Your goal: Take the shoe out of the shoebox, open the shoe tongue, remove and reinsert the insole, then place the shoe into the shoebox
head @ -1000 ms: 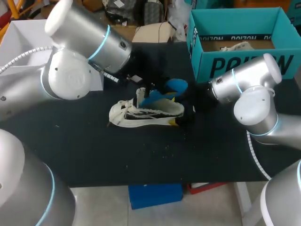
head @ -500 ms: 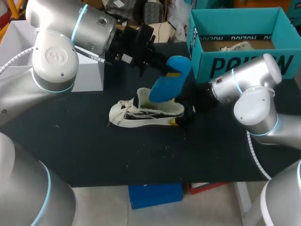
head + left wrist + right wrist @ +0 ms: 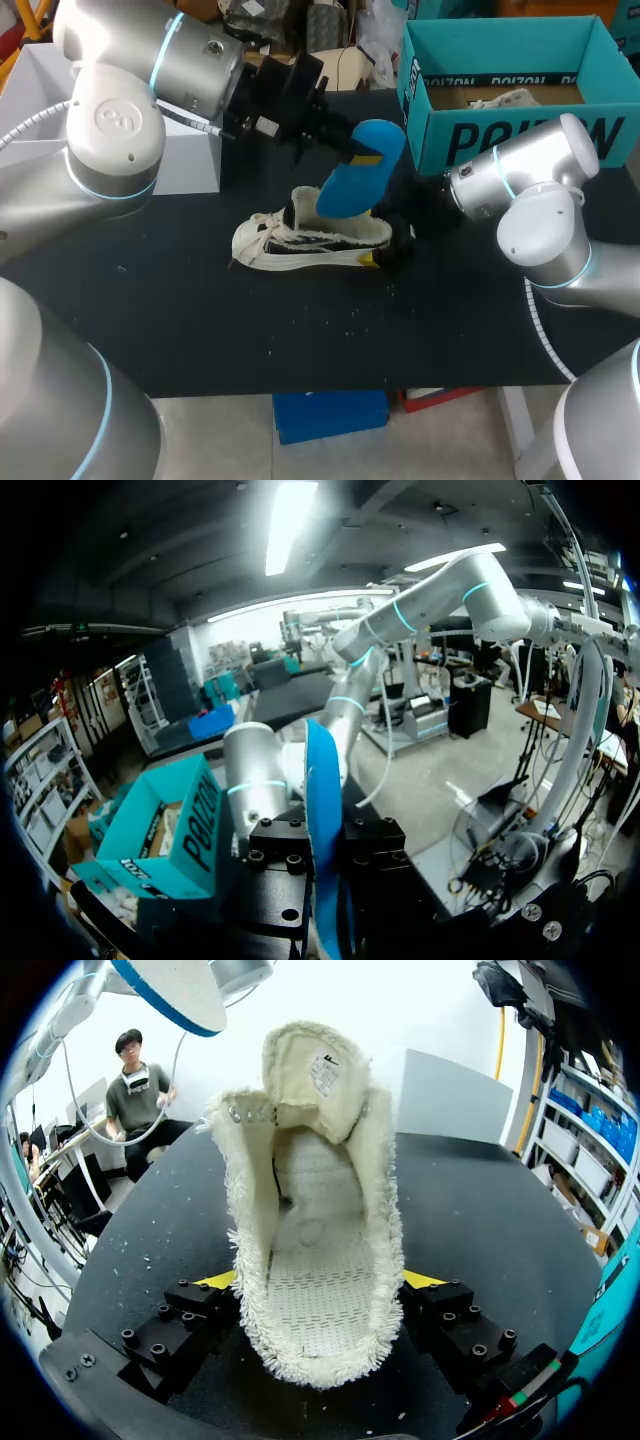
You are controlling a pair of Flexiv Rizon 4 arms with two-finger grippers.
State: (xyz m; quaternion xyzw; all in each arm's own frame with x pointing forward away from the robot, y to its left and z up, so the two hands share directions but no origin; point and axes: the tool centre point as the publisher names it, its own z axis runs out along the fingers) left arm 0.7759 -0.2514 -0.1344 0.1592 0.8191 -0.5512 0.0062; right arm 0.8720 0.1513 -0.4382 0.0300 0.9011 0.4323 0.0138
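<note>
A white knit shoe (image 3: 300, 240) stands upright on the black table (image 3: 200, 320), toe to the left. My right gripper (image 3: 392, 242) is shut on its heel. In the right wrist view the shoe (image 3: 318, 1220) stands between the yellow fingertips (image 3: 424, 1279), tongue folded back and the inside bare. My left gripper (image 3: 335, 140) hangs above the shoe, shut on the blue insole (image 3: 360, 172), which is clear of the shoe. In the left wrist view the insole (image 3: 322, 820) shows edge-on between the black fingers. The teal shoebox (image 3: 520, 135) stands at the back right.
A second white shoe (image 3: 505, 98) lies inside the shoebox. A white box (image 3: 45, 90) stands at the back left, behind my left arm. Bare black table runs from the shoe to the front edge.
My left arm has lifted and swung back, drawing the blue insole up out of the shoe. The right gripper and the shoe have stayed in place.
</note>
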